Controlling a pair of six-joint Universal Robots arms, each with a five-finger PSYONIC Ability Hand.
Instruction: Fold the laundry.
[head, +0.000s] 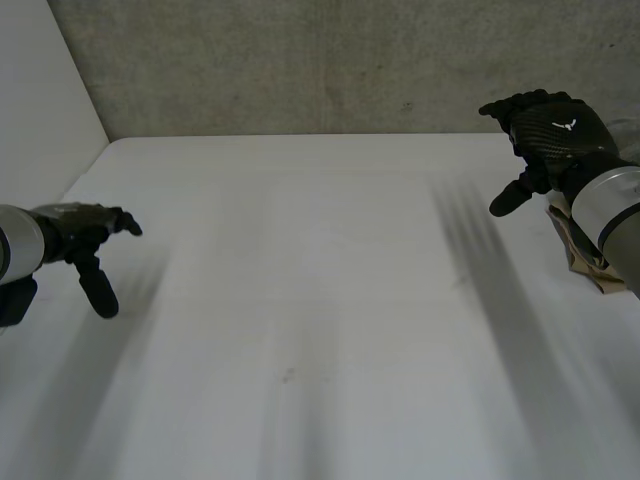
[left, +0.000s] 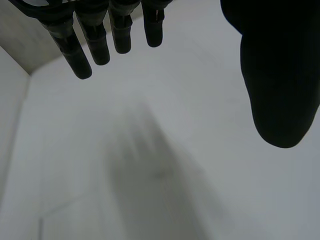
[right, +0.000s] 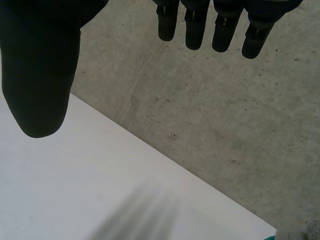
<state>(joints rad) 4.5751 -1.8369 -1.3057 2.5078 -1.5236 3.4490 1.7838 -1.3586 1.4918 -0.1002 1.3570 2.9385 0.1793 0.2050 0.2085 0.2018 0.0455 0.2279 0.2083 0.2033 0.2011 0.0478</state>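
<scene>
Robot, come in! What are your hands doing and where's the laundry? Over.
Left hand open, above the table. Right hand open, raised. Tan cloth by the right arm, partly under it, not held.

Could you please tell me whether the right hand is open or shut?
Open: the right hand has straight fingers, apart from the thumb, holding nothing.

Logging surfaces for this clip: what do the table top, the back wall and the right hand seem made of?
Table top: smooth matte white, likely laminate. Back wall: grey, mottled, pitted, looks like bare concrete. Right hand: black woven-pattern shell, perhaps carbon fibre.
</scene>
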